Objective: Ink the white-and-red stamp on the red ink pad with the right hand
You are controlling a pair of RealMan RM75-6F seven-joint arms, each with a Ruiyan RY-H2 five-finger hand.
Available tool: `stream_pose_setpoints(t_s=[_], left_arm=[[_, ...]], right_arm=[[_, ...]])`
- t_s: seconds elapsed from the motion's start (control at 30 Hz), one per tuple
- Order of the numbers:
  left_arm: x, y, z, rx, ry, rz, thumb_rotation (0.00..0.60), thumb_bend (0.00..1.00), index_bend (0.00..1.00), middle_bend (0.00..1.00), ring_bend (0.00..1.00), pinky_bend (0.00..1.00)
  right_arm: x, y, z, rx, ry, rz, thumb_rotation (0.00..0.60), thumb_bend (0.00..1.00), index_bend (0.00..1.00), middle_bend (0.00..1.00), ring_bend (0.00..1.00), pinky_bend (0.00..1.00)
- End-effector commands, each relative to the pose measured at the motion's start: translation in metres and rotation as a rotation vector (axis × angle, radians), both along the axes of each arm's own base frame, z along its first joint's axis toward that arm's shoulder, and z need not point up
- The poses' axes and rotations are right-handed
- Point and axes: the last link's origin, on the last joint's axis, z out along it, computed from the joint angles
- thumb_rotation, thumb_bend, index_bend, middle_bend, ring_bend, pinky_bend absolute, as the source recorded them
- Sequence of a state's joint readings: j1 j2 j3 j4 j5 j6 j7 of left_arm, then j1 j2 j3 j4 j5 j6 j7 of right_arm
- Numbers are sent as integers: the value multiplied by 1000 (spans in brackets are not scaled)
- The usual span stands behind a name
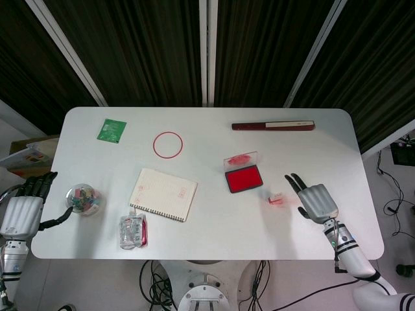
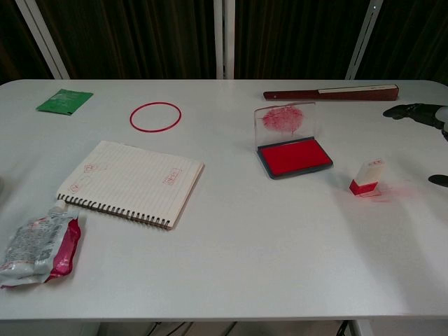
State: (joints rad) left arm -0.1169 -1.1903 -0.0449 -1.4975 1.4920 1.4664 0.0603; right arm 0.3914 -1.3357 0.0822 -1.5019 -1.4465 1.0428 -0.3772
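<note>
My right hand (image 1: 316, 201) hovers open just beside the stamp (image 1: 275, 198), near the ink pad (image 1: 244, 178).

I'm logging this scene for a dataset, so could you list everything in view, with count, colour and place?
stamp: one, white and red, upright right of the pad
ink pad: one, red, lid open, centre right
folded fan: one, dark red and cream, far right
ring: one, red, far centre
packet: one, green, far left
notebook: one, cream, spiral, centre left
pouch: one, silver and red, near edge
jar: one, clear, left edge
table: one, white
left hand: open, beside jar
right hand: open, right of stamp
</note>
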Motion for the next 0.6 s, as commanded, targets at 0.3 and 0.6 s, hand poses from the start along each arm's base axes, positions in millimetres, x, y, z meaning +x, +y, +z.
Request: stream_pose_setpoints(t_s=[0.3, 0.6], left_arm=[[-3, -1, 1, 6, -4, 4, 161, 195, 62, 112, 129, 199], [-4, -2, 2, 5, -3, 7, 161, 195, 62, 113, 129, 199]], right_arm=[[7, -14, -30, 13, -48, -19, 600, 183, 89, 144, 759, 892], [12, -18, -49, 35, -78, -10, 600, 190, 241, 195, 798, 894]])
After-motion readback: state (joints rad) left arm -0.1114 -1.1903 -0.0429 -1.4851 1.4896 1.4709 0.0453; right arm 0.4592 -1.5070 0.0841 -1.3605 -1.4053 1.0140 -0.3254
